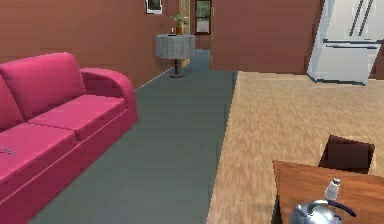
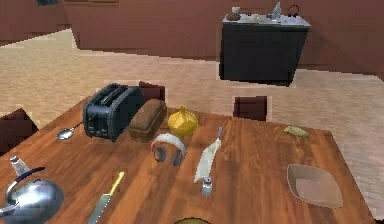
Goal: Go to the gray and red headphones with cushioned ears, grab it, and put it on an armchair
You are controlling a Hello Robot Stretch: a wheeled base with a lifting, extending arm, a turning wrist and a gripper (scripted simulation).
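Note:
The headphones (image 2: 168, 150), grey and red band with dark grey ear cups, lie on the wooden dining table (image 2: 250, 175) near its middle in the arm side view. A yellow rounded object (image 2: 181, 121) stands just behind them, and a pale long item (image 2: 209, 158) lies to their right. In the forward view a pink sofa (image 1: 50, 115) runs along the left wall.
On the table stand a black toaster (image 2: 110, 110), a bread loaf (image 2: 148, 118), a kettle (image 2: 30, 195) and a shallow tray (image 2: 312, 184). Dark chairs (image 2: 250, 107) ring the table, with a dark counter (image 2: 263, 50) beyond. Ahead, grey floor (image 1: 175, 130) leads to a round side table (image 1: 175, 48); a fridge (image 1: 345, 40) stands on the tan floor at right.

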